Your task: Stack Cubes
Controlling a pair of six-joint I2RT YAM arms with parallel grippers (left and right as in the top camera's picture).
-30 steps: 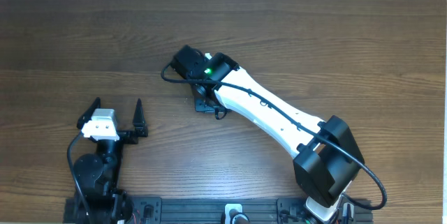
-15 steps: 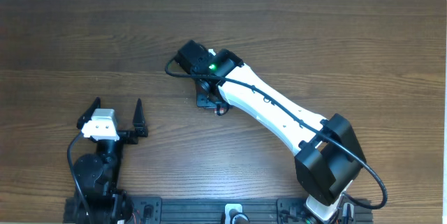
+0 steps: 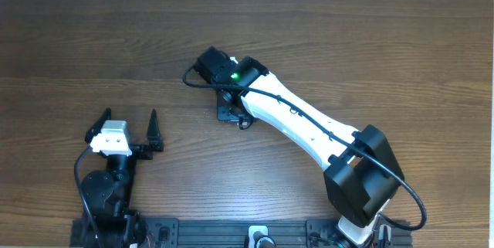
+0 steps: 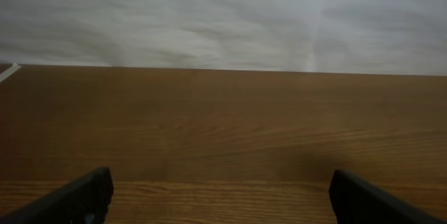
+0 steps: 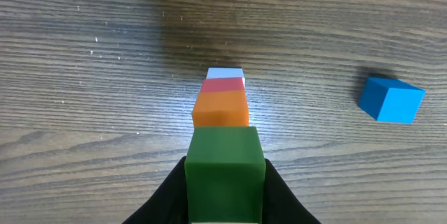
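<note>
**Green cube gripped by right gripper over a line of cubes**

The green cube (image 5: 225,160) is clamped between the two black fingers (image 5: 166,197) of the right gripper (image 5: 225,182). The fingers are pressed against its opposite sides, and its top face is turned squarely to the wrist camera.

Just ahead of the fingertips an orange cube (image 5: 221,108) is seen, its near edge hidden behind the green cube. Directly past the orange cube a red cube (image 5: 223,84) is partly shown, and past that a pale cube (image 5: 225,73). All three are lined up with the gripper's axis. Whether they are piled one on another or laid in a row cannot be told, nor whether the green cube is touching the orange one.

A blue cube (image 5: 391,100) is set on the table (image 5: 84,56) well apart from the gripper, off to one side, turned at a slight angle to the others.

From above, the right arm (image 3: 301,128) is stretched diagonally across the middle of the table, with its gripper beneath the wrist.

The left gripper (image 3: 130,115) is held close to its own base, far from the cubes. Its fingers are spread wide with nothing between them, and bare wood and a pale wall (image 4: 223,15) are faced.
</note>
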